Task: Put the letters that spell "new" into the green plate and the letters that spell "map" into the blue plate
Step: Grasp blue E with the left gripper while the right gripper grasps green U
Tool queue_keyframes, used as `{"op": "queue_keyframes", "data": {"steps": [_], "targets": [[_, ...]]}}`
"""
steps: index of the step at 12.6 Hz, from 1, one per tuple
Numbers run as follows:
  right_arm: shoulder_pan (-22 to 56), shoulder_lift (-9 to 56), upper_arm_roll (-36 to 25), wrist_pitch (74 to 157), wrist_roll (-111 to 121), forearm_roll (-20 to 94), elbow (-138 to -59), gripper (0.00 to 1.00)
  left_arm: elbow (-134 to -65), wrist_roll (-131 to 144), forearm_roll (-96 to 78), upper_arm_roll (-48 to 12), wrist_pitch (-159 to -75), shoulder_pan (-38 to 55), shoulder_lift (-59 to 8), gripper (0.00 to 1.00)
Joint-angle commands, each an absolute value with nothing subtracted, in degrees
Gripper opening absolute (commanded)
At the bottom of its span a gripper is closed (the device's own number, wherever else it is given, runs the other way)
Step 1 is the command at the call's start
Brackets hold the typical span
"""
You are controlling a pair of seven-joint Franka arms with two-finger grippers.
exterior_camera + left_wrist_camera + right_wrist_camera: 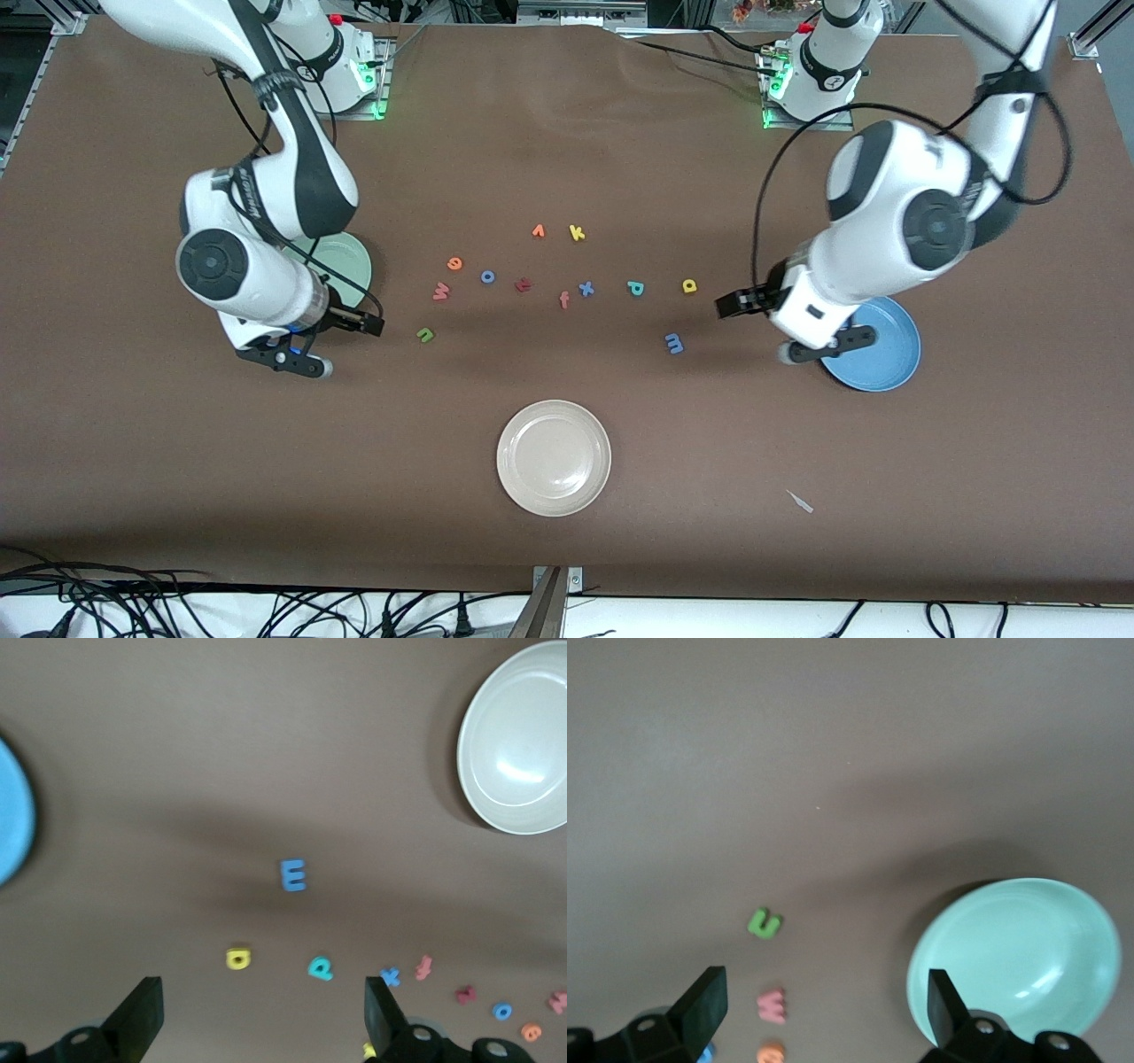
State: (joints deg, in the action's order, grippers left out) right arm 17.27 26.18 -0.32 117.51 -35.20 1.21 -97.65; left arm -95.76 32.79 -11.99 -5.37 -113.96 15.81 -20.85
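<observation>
The green n [426, 334] [765, 922], salmon w [440, 291] [772, 1005] and orange e [454, 262] [771, 1051] lie on the table beside the green plate [353, 259] [1019, 957], which the right arm partly covers. My right gripper [323, 342] [824, 1014] hangs open and empty beside that plate. The blue m [674, 343] [293, 875], yellow a [689, 285] [237, 958] and teal p [635, 287] [320, 968] lie near the blue plate [886, 359] [13, 815]. At that plate's edge my left gripper [791, 324] [263, 1019] is open and holds nothing.
A beige-white plate [554, 456] [523, 749] sits nearer the front camera, mid-table. Other loose letters lie in the middle: a blue o [487, 276], a blue x [586, 288], a salmon f [563, 300], an orange v [538, 231] and a yellow k [577, 233].
</observation>
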Motion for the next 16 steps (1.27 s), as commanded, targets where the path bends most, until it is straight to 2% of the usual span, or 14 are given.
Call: {"op": "queue_keyframes", "data": {"steps": [1,3,5,8,11,12,13,16], "targets": [[21.69,33.28,-0.7,127.83,-50.12,0.88,-97.29,1.0,-104.82,38.21,-9.96,-4.57,-125.3,20.46,-20.13,1.0],[23.38,37.69,-0.7,135.5,-59.72,0.7,-97.64,0.99,-110.28,43.39,-7.3,-4.66,-134.69,23.01,-21.35,1.0],[24.34,37.71,-0.79,136.49,-64.06,0.7,-99.39,0.95,-112.76,47.79,-7.29,-4.57,-140.0,25.13,-23.71,1.0],[24.34,34.81,-1.14,136.41,-64.34,0.79,-105.1,0.89,-111.8,53.41,-4.58,-4.48,-145.88,27.06,-29.86,1.0],[24.35,34.27,-0.79,137.46,-66.69,1.05,-107.31,0.87,-107.76,55.72,-0.09,-4.13,-145.46,27.16,-33.91,1.0],[24.87,34.36,-0.7,138.42,-67.32,1.05,-107.92,0.82,-106.88,55.55,1.04,-4.04,-145.37,27.16,-34.97,1.0],[24.87,34.1,-0.7,139.12,-67.32,1.05,-108.97,0.73,-105.57,55.55,2.97,-4.04,-145.02,26.9,-35.94,0.98],[24.87,34.19,-0.7,140.36,-67.24,1.05,-109.16,0.4,-103.1,55.55,6.59,-4.04,-142.47,26.89,-38.4,0.9]]}}
